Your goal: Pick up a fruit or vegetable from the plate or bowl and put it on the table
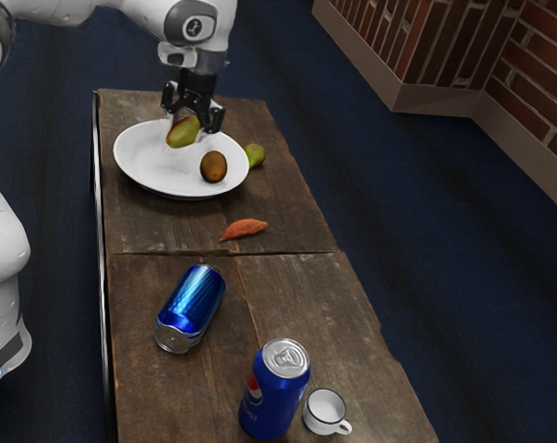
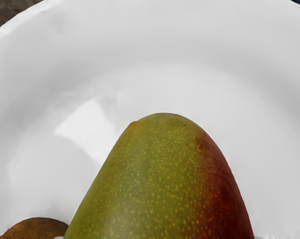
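Observation:
The black gripper (image 1: 187, 124) is over the far part of a white plate or shallow bowl (image 1: 153, 170), with its fingers on two sides of a green and red mango (image 1: 182, 133). It is shut on the mango, which looks raised over the dish. A brown kiwi-like fruit (image 1: 213, 167) lies inside the dish. In the wrist view the mango (image 2: 162, 184) looms large from the lower edge, the white dish (image 2: 154, 40) behind it and part of the brown fruit (image 2: 36, 229) beside it.
On the wooden table (image 1: 287, 295), a green fruit (image 1: 254, 155) sits just outside the dish's rim. An orange sweet potato (image 1: 245, 229), a lying blue can (image 1: 191, 308), an upright Pepsi can (image 1: 274, 389) and a white mug (image 1: 324, 412) are farther from the gripper.

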You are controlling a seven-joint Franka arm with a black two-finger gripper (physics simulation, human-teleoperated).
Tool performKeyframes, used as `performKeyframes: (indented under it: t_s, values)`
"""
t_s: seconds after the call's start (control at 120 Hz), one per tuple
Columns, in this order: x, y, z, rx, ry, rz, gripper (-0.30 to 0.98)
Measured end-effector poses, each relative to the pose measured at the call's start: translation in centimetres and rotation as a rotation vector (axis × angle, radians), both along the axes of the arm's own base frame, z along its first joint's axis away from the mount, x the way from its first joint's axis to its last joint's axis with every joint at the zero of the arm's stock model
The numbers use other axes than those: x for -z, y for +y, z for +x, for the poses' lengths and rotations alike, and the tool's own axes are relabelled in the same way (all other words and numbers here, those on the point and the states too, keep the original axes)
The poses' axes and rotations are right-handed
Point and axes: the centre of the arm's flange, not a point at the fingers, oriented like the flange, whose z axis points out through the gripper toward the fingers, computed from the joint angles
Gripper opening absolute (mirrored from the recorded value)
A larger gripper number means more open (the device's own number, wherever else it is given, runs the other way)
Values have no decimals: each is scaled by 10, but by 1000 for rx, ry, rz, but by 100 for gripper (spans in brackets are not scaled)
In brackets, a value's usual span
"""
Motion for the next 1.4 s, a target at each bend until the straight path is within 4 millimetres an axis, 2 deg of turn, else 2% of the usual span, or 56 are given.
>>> performKeyframes:
  t_s: [0.067, 0.15, 0.192, 0.233, 0.333, 0.375, 0.45, 0.542, 0.592, 0.667, 0.758, 0.85, 0.9, 0.992, 1.117, 1.2, 1.233, 1.283, 1.325, 1.367, 1.4]
  values:
    - [-40, -37, 2, 64, -58, 33, 35]
    - [-81, -104, 4, 169, -100, 53, 35]
    - [-93, -138, 5, 224, -111, 49, 35]
    - [-97, -165, 6, 272, -111, 31, 35]
    - [-96, -228, 14, 382, -101, -16, 34]
    - [-89, -248, 22, 415, -93, -32, 34]
    - [-74, -269, 56, 460, -73, -78, 35]
    - [-66, -298, 108, 538, -76, -123, 36]
    - [-59, -313, 128, 572, -71, -140, 36]
    - [-46, -333, 143, 611, -56, -157, 36]
    - [-40, -347, 147, 636, -51, -161, 35]
    - [-39, -353, 148, 645, -55, -160, 37]
    - [-37, -353, 150, 645, -58, -154, 46]
    - [-37, -348, 154, 638, -71, -137, 57]
    - [-38, -336, 157, 617, -92, -123, 64]
    - [-58, -321, 147, 593, -128, -83, 66]
    - [-69, -302, 133, 559, -136, -27, 67]
    - [-83, -255, 120, 457, -141, 58, 67]
    - [-85, -212, 111, 361, -123, 122, 68]
    - [-77, -163, 98, 236, -100, 133, 68]
    - [-85, -141, 86, 157, -112, 142, 68]
